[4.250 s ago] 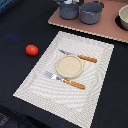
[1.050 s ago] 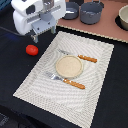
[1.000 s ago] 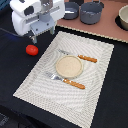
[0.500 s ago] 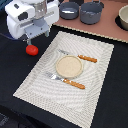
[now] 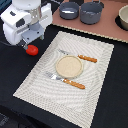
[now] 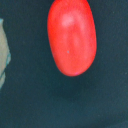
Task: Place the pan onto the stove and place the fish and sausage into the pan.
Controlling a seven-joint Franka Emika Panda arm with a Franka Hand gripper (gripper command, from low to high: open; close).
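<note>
The red sausage lies on the dark table beside the exterior view's left edge of the placemat. It fills the wrist view, lying free with no finger touching it. My white gripper hangs just above it and looks open and empty. The blue-grey pan sits on the pinkish-brown stove at the back, next to the larger grey pot. The fish is out of view.
A pale woven placemat holds a round tan plate, a fork and a knife with orange handles. A pale bowl stands at the stove's far right. One of my gripper's fingertips shows in the wrist view.
The arm has come into view from the exterior view's upper left and moved down and left, closer over the sausage. The sausage and the other things have not moved.
</note>
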